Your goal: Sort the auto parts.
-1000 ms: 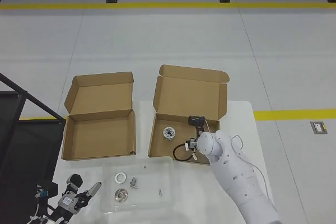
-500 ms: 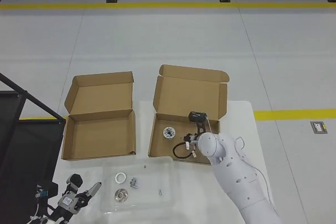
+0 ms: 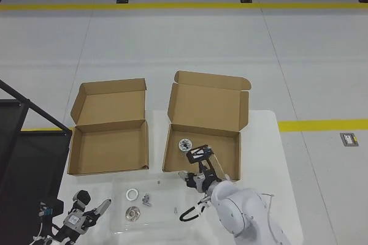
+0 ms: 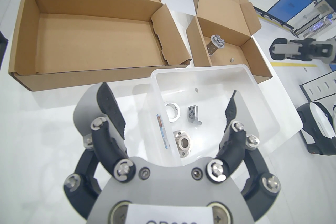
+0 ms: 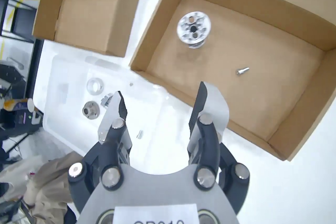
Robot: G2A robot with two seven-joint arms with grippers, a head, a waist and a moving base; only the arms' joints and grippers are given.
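My right gripper (image 5: 161,101) is spread wide and empty, above the tray (image 5: 73,64) edge by the right box (image 5: 262,99). My left gripper (image 4: 169,96), spread too, holds nothing, near the tray. Metal ring (image 5: 95,85), hub (image 5: 90,109), bracket (image 4: 193,114) and pin (image 5: 139,133) lie in the tray. A silver wheel (image 5: 193,28) and bolt (image 5: 242,70) are in the box.

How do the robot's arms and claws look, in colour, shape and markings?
The left claw and the right claw look alike: two black linkage fingers with dark ribbed pads on silver backing plates, silver pins, and a grey base plate bearing a white label. The right arm has a smooth, rounded white shell, with a black cable looping beside it.
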